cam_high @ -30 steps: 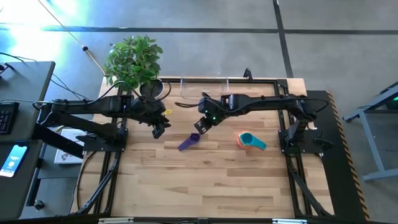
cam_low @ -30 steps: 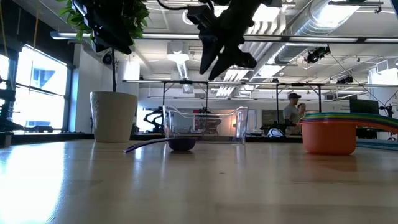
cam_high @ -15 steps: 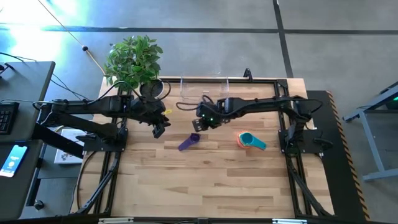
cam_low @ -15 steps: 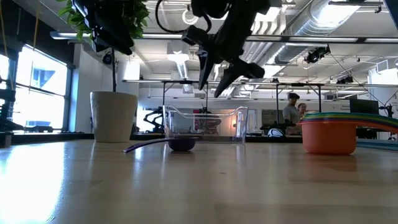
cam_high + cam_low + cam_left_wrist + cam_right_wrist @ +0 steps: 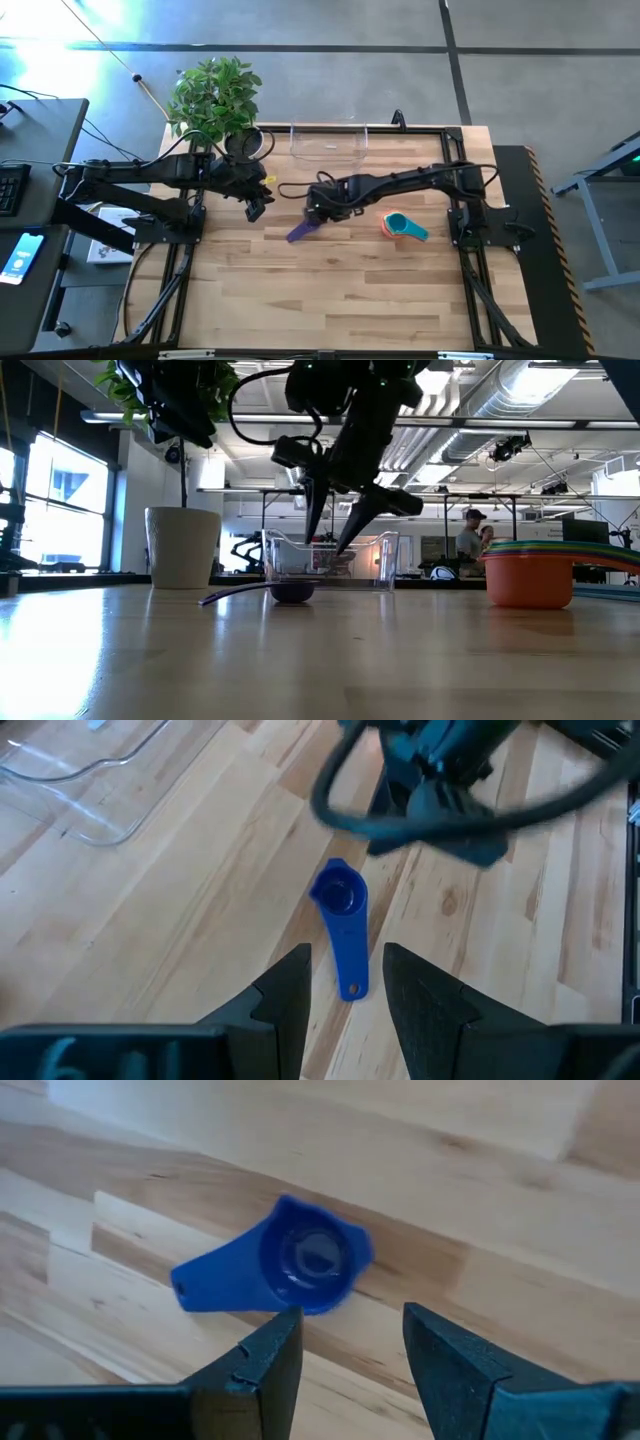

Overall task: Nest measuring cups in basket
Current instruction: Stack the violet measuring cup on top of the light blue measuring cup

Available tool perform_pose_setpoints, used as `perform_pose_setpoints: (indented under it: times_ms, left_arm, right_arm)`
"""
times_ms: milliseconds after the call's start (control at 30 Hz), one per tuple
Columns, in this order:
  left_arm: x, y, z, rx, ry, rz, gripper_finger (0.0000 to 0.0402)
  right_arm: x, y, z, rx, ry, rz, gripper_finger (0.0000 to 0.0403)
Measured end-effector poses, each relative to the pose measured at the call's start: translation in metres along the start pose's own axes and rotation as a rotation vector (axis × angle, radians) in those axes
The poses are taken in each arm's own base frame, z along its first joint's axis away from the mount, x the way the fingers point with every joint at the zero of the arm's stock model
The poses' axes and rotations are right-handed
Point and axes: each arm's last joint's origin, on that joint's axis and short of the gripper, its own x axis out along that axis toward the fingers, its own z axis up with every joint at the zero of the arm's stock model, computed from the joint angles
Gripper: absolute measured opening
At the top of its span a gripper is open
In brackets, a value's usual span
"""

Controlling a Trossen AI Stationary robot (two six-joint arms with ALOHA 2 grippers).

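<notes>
The purple measuring cup (image 5: 303, 229) sits bowl-up on the table, its handle pointing toward the near left; it also shows in the low view (image 5: 292, 592). My right gripper (image 5: 313, 210) hangs open just above and behind the purple cup (image 5: 290, 1265), touching nothing. My left gripper (image 5: 255, 207) hovers open to the left of the purple cup (image 5: 342, 915). The other cups stand nested in a stack (image 5: 403, 227), orange at the bottom and teal on top. The clear basket (image 5: 328, 142) stands at the far edge.
A potted plant in a white pot (image 5: 183, 547) stands at the far left corner, beside the left arm. The stack of cups (image 5: 530, 575) is right of the right gripper. Bare wood fills the near half of the table. People stand in the room beyond.
My right gripper has moved from near the basket toward the near edge, and has come down until its open fingers hang just over the purple cup. The cup and the left arm have stayed still.
</notes>
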Motion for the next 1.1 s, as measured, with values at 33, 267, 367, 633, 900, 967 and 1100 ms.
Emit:
perform_pose_setpoints:
  times_ms: [33,267,367,633,900,967,1100]
  left_arm:
    - [0.000,0.000,0.000,0.000,-0.001,0.000,0.0117]
    - [0.000,0.000,0.000,0.000,-0.001,0.000,0.0117]
    - [0.000,0.000,0.000,0.000,-0.001,0.000,0.0117]
    - [0.000,0.000,0.000,0.009,0.001,0.001,0.0117]
    - [0.000,0.000,0.000,0.019,0.000,0.002,0.0117]
    - [0.000,0.000,0.000,0.019,-0.005,0.012,0.0117]
    - [0.000,0.001,0.000,0.019,-0.009,0.020,0.0117]
  right_arm:
    - [0.003,0.002,0.000,0.008,-0.003,0.013,0.0165]
    - [0.023,0.007,-0.005,0.058,-0.029,0.031,0.0165]
    - [0.028,0.006,-0.007,0.075,-0.024,0.019,0.0165]
    - [0.037,0.006,-0.011,0.103,-0.029,-0.003,0.0165]
    - [0.038,0.006,-0.012,0.141,-0.094,-0.014,0.0164]
    - [0.040,0.006,-0.012,0.141,-0.094,-0.020,0.0159]
    - [0.050,0.005,-0.016,0.134,-0.074,-0.032,0.0137]
